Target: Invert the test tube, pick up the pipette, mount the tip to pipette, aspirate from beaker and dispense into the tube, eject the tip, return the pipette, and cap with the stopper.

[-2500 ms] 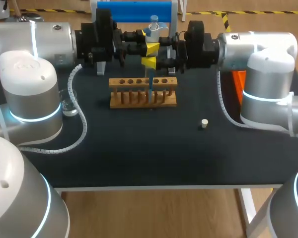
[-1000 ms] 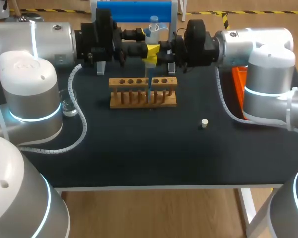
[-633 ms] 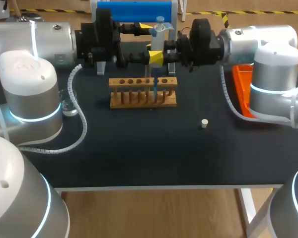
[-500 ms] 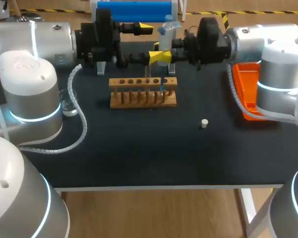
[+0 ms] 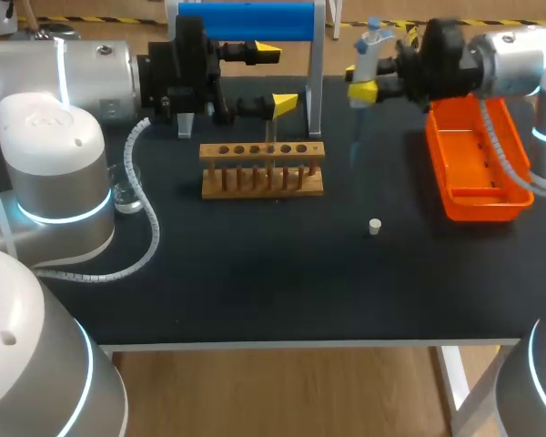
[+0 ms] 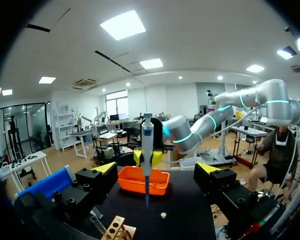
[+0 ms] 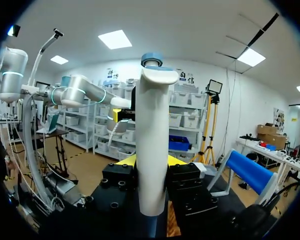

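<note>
Blue-tipped pipette (image 5: 369, 45), gripped in the right claw (image 5: 364, 89), is swinging from rack (image 5: 262, 171) toward tray (image 5: 437, 168) for tip ejection, while the left claw (image 5: 275, 76) is hanging released.

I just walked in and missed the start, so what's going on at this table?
The right gripper is shut on the pipette, holding it upright with its blue tip on, above the table between the wooden rack and the orange tray. The left gripper hangs open behind the rack. The stopper lies on the table, not yet used.
</note>
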Robot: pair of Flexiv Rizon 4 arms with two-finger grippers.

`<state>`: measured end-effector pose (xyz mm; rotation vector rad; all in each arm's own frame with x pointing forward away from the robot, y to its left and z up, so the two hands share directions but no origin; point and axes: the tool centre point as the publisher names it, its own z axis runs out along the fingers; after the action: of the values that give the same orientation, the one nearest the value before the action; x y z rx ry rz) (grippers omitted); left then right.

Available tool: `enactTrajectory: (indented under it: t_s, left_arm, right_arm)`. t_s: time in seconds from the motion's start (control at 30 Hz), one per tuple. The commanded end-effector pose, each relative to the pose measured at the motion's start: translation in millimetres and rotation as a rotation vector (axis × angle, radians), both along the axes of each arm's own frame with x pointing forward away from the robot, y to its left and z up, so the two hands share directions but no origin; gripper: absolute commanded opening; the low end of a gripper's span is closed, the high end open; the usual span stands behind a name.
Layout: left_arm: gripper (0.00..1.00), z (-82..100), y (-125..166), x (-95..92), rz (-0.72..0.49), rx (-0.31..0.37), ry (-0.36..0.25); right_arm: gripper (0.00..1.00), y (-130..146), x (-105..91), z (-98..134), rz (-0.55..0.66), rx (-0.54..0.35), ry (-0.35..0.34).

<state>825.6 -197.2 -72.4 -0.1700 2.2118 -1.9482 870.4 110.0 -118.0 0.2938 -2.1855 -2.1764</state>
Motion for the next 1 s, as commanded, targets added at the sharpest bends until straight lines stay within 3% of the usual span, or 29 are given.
enactTrajectory:
  t_s: [0.03, 0.77, 1.0]
  left_arm:
    - [1.0, -0.5, 0.5, 0.1, -0.001, -0.002, -0.001]
    - [1.0, -0.5, 0.5, 0.1, -0.001, -0.002, -0.001]
    - [1.0, -0.5, 0.5, 0.1, -0.001, -0.002, -0.001]
  right_arm:
    - [0.0, -10.7, -1.5, 3.0, 0.001, -0.007, 0.0]
    - [0.0, -10.7, -1.5, 3.0, 0.001, -0.007, 0.0]
    - [0.0, -48.9, 10.5, 7.1, -0.015, -0.017, -0.011]
